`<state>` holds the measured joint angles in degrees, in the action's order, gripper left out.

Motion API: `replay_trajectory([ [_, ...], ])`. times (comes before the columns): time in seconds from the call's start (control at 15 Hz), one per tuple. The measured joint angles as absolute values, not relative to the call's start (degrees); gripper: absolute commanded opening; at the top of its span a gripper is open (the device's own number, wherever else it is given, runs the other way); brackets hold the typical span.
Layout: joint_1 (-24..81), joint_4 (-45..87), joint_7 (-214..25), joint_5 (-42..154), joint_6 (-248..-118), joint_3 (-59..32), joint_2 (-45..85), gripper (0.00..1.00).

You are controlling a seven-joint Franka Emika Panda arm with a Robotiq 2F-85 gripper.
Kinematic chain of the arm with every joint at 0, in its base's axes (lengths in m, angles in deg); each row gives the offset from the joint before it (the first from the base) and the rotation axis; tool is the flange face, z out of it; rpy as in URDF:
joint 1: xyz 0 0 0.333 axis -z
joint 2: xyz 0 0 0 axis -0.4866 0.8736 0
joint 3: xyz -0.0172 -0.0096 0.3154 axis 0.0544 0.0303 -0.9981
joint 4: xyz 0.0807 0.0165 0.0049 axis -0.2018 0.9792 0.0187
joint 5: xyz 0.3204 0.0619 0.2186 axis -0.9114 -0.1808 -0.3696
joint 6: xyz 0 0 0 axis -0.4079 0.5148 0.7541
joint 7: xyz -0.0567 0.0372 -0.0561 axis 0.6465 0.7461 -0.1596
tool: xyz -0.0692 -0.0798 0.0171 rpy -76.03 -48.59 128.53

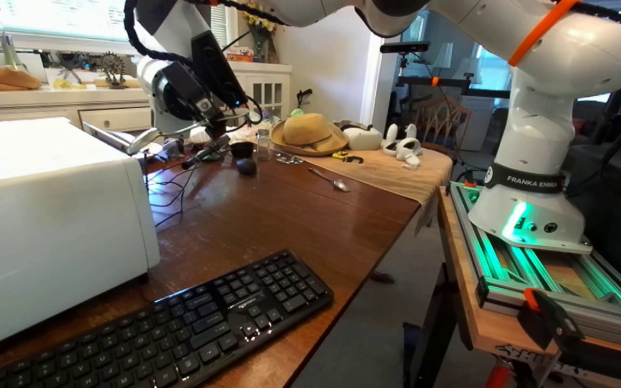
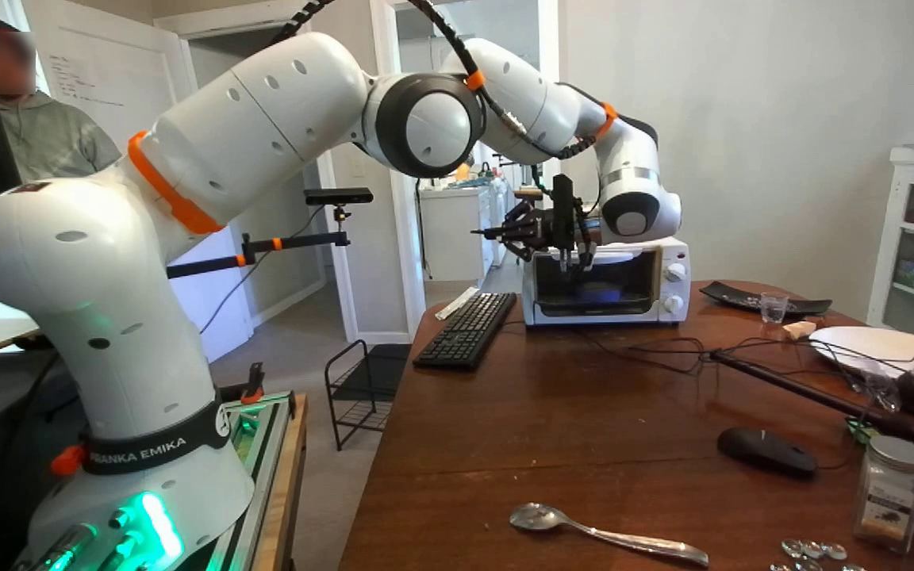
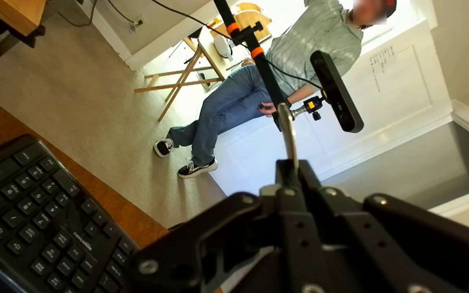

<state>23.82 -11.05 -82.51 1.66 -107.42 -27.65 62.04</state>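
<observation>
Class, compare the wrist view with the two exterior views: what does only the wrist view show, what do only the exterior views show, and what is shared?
Wrist view only: blue jeans, black sneakers and crossed wooden legs.

Exterior views only, in both: a spoon and a mouse lying on the wooden table, and a jar.

Shared: that table, the keyboard and the hand. In the wrist view it grips a slim metal piece; in the exterior views I cannot tell.
</observation>
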Motion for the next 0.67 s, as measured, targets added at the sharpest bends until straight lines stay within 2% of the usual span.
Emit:
replay_trajectory([
  [0.67,26.67,-5.86,-84.65,-4.77,-107.43,-27.56,62.6,0.01],
])
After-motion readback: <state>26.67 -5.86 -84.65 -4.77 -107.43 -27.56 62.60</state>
